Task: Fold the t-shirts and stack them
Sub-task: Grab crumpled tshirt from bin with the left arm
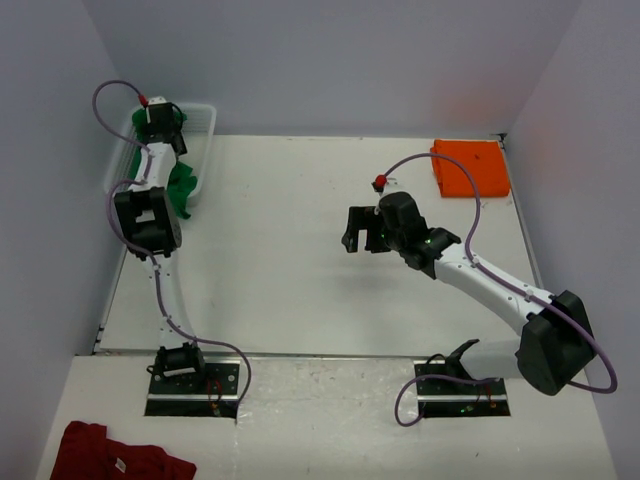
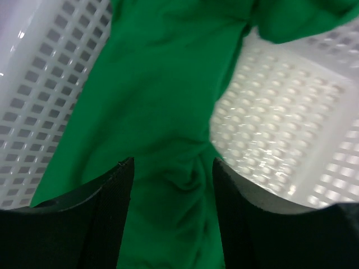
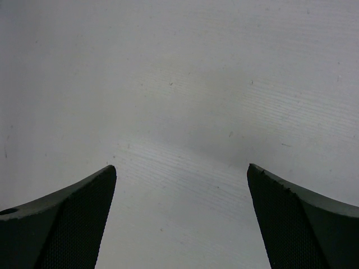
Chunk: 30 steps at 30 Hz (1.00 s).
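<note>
Green shirt waiting in the basket, left arm over it.

Top view: the bright green cloth t-shirt spills over the white perforated plastic basket; the neat orange cloth t-shirt lies far right of it on the bench.
Left wrist: the left fingers are parted astride green cloth, holding nothing; better to pinch a bunched fold.
Right wrist: the right fingers are wide apart and empty.

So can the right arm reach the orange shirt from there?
Probably yes. The orange t-shirt lies folded at the far right corner of the table, with nothing on it. The right gripper hangs open over bare tabletop, and nothing sits between them.
</note>
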{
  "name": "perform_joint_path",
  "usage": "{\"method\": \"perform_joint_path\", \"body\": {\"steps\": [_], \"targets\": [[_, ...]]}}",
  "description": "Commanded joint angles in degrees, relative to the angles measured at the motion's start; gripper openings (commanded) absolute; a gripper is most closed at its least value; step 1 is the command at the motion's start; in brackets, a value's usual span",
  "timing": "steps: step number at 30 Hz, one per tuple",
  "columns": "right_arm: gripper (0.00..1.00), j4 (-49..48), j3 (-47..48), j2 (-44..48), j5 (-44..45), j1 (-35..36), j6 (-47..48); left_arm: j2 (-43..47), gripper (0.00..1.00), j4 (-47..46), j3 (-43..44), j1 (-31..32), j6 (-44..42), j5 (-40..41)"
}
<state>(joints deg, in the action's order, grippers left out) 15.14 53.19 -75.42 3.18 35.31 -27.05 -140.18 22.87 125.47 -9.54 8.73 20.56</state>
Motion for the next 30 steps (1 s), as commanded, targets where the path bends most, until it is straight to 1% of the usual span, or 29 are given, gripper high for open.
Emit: {"method": "perform_joint_path", "body": {"steps": [1, 7, 9, 11, 12, 14, 15, 17, 18, 22, 25, 30], "targets": [[0.99, 0.1, 0.4, 1.1, -1.4, 0.5, -0.4, -1.6, 0.6, -1.4, 1.7, -3.1, -0.8, -1.3], [0.99, 0.7, 0.1, 1.3, -0.7, 0.5, -0.2, -3.3, 0.65, -0.8, 1.4, -3.9, -1.1, -1.8], [0.99, 0.8, -0.1, 1.8, -0.5, 0.4, -0.1, -4.1, 0.65, -0.1, 1.7, -3.9, -0.9, -2.4], [0.99, 0.9, -0.2, 1.9, -0.5, 0.4, 0.1, -4.7, 0.63, 0.0, 1.8, -3.9, -0.9, -2.8], [0.99, 0.9, -0.3, 2.1, -0.4, 0.4, 0.1, -4.9, 0.56, -0.1, 1.5, -3.9, -0.9, -3.1], [0.99, 0.3, -0.5, 1.9, -0.5, 0.5, 0.2, -5.4, 0.47, 0.2, 1.6, -3.8, -1.0, -3.3], [0.99, 0.4, -0.5, 1.5, -0.7, 0.5, 0.1, -5.4, 0.31, 0.2, 1.4, -3.8, -0.8, -3.9], [0.99, 0.4, -0.6, 1.2, -0.9, 0.5, 0.0, -5.0, 0.16, -0.2, 1.4, -3.9, -0.8, -4.9], [0.99, 0.3, -0.8, 1.0, -1.2, 0.4, -0.1, -4.9, 0.01, -0.5, 1.4, -3.9, -0.7, -5.1], [0.99, -0.8, -1.2, 1.0, -2.1, 0.4, -0.5, -4.2, 0.0, -1.4, 3.5, -3.9, -0.2, -7.5], [0.99, -1.1, -1.5, 0.4, -2.2, 0.5, -0.5, -1.6, 0.0, -3.7, 3.3, -3.8, 1.1, -10.4], [0.99, -1.2, -1.2, -1.0, -2.0, 0.5, -0.5, 8.2, 0.0, -8.0, -0.5, -3.4, 3.6, -16.2]]}}
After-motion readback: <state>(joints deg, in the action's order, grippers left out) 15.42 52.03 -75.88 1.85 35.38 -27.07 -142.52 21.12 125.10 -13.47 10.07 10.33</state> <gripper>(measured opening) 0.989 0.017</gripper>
